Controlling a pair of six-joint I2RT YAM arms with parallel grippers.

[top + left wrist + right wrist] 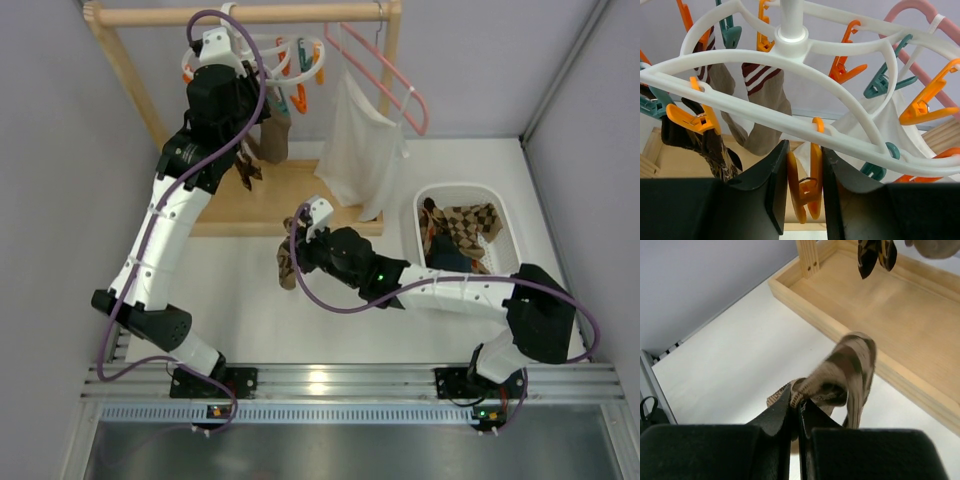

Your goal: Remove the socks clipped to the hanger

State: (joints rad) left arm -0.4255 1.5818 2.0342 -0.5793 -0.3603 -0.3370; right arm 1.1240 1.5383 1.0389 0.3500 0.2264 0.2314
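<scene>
The white ring hanger point(262, 44) hangs from the wooden rail and fills the left wrist view point(790, 37), with orange and teal pins. A plain brown sock with a striped cuff point(762, 100) and a dark patterned sock point(715, 150) stay clipped; both show in the top view, the brown sock point(272, 135) and the dark sock point(245, 172). My left gripper point(804, 185) is up under the ring, jaws pressed on an orange clothespin point(816, 170) that holds nothing. My right gripper point(796, 405) is shut on a tan and brown patterned sock point(850, 370), hanging over the table point(288, 265).
The wooden rack's base tray point(270, 205) lies behind the right gripper. A white cloth point(360, 150) hangs on a pink hanger point(395, 80). A white basket point(512, 230) at the right holds several socks point(465, 225). Grey walls close both sides.
</scene>
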